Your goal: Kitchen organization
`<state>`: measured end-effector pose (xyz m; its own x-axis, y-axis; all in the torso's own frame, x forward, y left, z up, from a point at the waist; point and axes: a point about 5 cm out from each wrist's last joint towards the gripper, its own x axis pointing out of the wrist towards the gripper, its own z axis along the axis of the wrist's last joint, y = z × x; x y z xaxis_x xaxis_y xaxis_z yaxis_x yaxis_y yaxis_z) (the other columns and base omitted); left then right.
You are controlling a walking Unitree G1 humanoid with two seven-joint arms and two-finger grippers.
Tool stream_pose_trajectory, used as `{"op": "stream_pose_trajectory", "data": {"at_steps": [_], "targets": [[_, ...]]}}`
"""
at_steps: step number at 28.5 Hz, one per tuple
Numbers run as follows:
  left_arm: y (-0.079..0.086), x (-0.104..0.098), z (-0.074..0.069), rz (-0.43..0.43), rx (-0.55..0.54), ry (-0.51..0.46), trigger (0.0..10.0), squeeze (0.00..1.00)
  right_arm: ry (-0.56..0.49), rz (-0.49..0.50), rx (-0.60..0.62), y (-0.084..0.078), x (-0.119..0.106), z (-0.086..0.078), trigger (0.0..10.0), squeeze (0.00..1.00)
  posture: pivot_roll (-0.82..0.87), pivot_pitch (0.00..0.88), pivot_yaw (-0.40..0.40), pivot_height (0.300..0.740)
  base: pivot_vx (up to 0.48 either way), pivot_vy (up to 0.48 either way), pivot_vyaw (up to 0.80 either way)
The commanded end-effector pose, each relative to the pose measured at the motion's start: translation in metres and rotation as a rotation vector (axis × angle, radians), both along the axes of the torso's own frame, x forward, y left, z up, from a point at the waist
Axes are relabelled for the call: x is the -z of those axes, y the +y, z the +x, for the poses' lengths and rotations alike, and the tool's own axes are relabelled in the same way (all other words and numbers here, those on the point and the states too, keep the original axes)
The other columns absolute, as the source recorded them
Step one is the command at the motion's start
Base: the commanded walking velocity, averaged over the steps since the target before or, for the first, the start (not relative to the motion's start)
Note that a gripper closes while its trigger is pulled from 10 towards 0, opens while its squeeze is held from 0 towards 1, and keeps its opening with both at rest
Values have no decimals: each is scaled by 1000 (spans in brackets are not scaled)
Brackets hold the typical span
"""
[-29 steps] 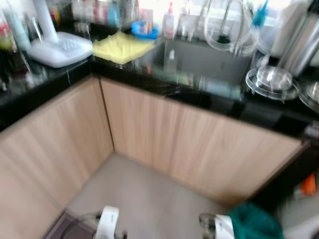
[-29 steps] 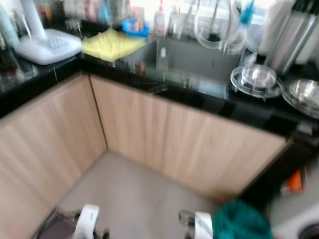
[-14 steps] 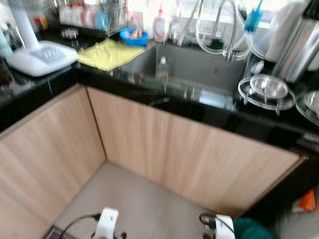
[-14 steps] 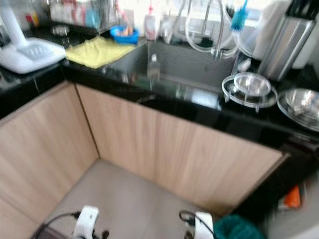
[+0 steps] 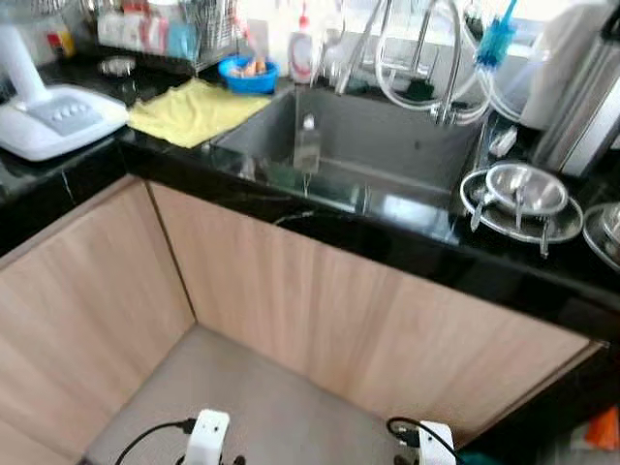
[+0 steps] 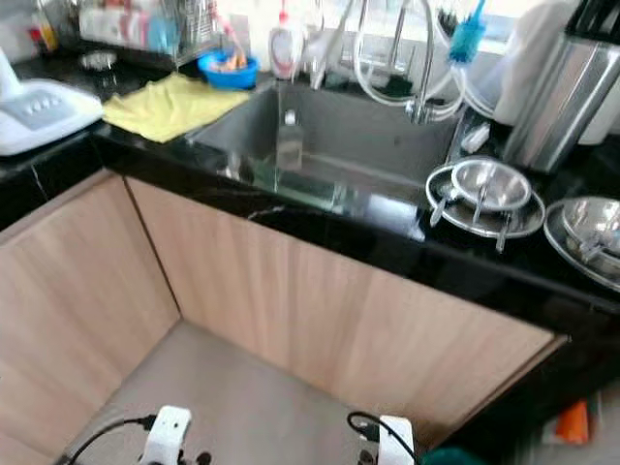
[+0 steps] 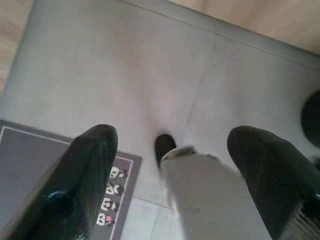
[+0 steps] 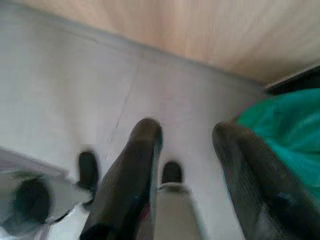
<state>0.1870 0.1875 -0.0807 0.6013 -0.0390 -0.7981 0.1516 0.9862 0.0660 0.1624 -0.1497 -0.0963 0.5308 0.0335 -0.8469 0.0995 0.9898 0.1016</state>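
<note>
A steel sink [image 5: 387,145] is set in the black counter [image 5: 407,242] ahead, with a clear bottle [image 5: 307,145] standing inside it. Left of it lie a yellow cloth [image 5: 194,111] and a blue bowl [image 5: 247,73]. On the right, a steel bowl [image 5: 523,186] rests on a glass plate. Both arms hang low over the grey floor. My left gripper [image 7: 172,135] is open with nothing between its fingers. My right gripper [image 8: 186,129] is also open and holds nothing, with a teal green thing [image 8: 285,130] beside it.
A white appliance [image 5: 53,116] sits on the left counter. Hoses loop around the faucet [image 5: 426,58], next to a blue brush [image 5: 499,39] and a steel canister [image 5: 581,107]. Wooden cabinet fronts [image 5: 320,310] form a corner. A dark mat [image 7: 30,170] lies on the floor.
The camera has shifted toward the sink and the picture is sharper. Both arms still hang low, and the green thing has slipped nearly out at the lower right.
</note>
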Motion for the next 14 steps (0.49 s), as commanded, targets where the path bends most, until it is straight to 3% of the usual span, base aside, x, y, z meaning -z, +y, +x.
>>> {"op": "stream_pose_trajectory", "data": {"at_steps": [1, 14], "targets": [[-1, 1, -2, 11, 22, 17, 10000, 0, -3, 0, -6, 2, 0, 1, 10000, 0, 108, 0, -58, 740, 277, 0, 0], [0, 1, -1, 17, 31, 13, 10000, 0, 4, 0, -11, 2, 0, -1, 10000, 0, 109, 0, -59, 740, 255, 0, 0]]}}
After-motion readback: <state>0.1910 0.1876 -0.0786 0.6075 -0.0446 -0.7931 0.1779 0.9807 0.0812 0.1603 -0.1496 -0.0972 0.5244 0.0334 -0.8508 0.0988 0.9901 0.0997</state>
